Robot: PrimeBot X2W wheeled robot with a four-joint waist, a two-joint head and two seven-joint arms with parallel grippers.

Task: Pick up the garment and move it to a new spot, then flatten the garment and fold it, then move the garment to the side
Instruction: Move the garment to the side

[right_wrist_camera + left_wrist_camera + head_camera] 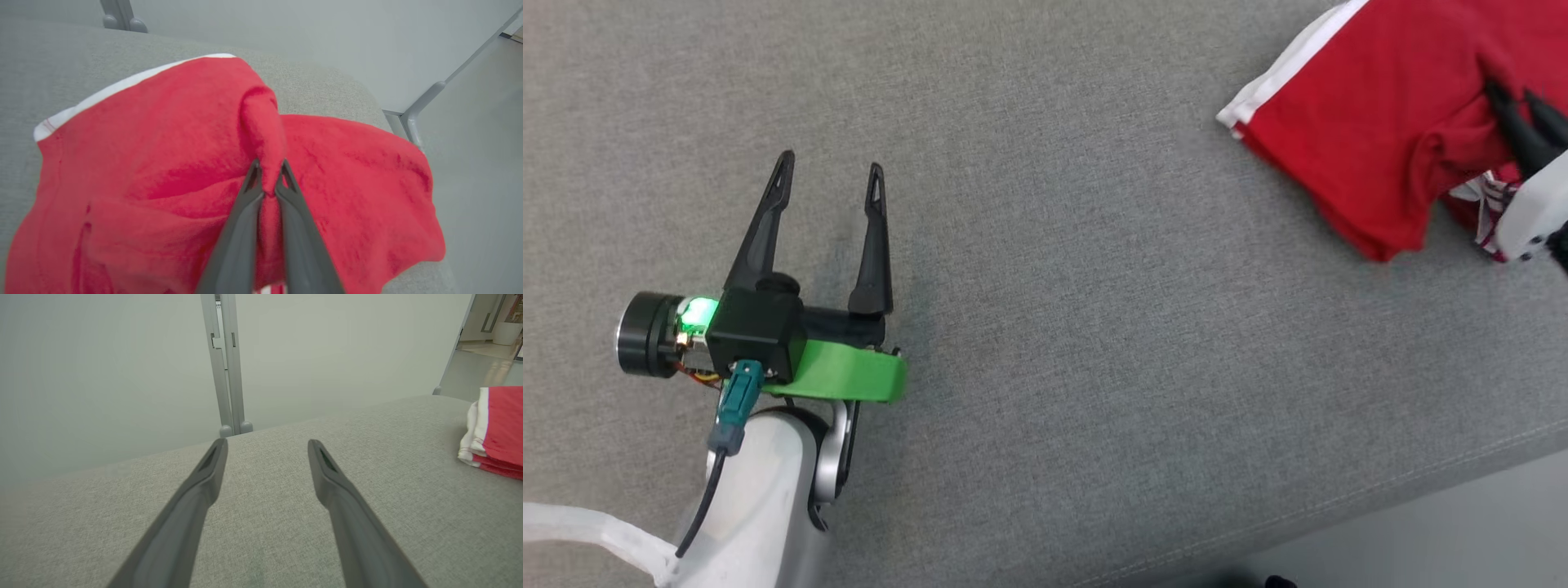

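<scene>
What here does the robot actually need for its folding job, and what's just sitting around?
For the job: red garment; right gripper, pinching a fold of it; left gripper, open over the grey padded surface.
Just around: metal post; pale wall; floor.

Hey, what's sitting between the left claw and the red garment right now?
Nothing. A bare stretch of grey fabric surface runs from the open left claw to the red garment. The head view shows this, and the left wrist view agrees.
</scene>
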